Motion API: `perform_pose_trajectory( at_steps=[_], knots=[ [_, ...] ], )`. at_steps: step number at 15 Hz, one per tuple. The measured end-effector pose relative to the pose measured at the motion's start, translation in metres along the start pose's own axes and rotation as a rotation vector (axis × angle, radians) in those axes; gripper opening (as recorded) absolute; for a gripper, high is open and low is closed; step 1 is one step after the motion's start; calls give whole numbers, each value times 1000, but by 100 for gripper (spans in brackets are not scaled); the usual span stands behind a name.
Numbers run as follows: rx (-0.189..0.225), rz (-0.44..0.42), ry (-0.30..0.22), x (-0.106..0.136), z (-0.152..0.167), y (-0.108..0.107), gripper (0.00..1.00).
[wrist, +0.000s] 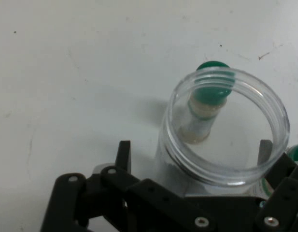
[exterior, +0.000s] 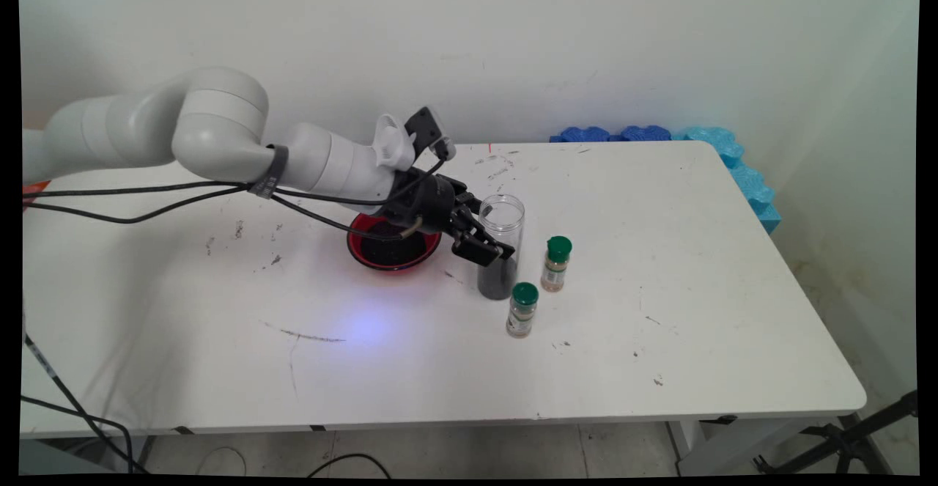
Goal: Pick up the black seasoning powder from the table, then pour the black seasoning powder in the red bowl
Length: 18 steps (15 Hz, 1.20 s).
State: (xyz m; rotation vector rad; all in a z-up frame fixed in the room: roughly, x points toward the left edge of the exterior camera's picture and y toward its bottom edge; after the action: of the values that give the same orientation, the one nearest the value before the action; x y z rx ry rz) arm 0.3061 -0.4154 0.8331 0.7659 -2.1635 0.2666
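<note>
The tool (exterior: 489, 245) has its fingers spread around a clear jar (exterior: 500, 245), not gripping it. The jar stands upright on the counter (exterior: 659, 339), mouth up, dark grains filling its bottom. A red bowl (exterior: 394, 245) beside it holds dark stuff; two green-capped spice bottles (exterior: 556, 263) stand near.

- Gripper (exterior: 489, 248): 1, black, two fingers, one on each side of the jar.
- Clear jar (exterior: 500, 248): 1, lidless, dark fill at the bottom, between the fingers.
- Green-capped spice bottles: 2. Bottle A (exterior: 555, 263) just beyond the jar from the hand; bottle B (exterior: 522, 310) beside the jar, on the hand's right.
- Red bowl (exterior: 393, 248): 1, dark contents, under the wrist behind the gripper.
- White table (exterior: 659, 325): 1.
- Blue foam pieces (exterior: 733, 160): several; exact count unclear.
</note>
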Motion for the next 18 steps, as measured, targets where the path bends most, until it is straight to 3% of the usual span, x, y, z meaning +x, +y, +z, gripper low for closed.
perform_pose_trajectory(
  at_steps=[4, 5, 12, 18],
  knots=[
    [-6, -8, 9, 0, 3, 0, 100],
    [-7, -11, 13, 0, 4, 0, 0],
    [-25, -27, 43, 7, -4, -2, 0],
    [-63, -25, 86, 24, -44, -14, 0]
  ],
)
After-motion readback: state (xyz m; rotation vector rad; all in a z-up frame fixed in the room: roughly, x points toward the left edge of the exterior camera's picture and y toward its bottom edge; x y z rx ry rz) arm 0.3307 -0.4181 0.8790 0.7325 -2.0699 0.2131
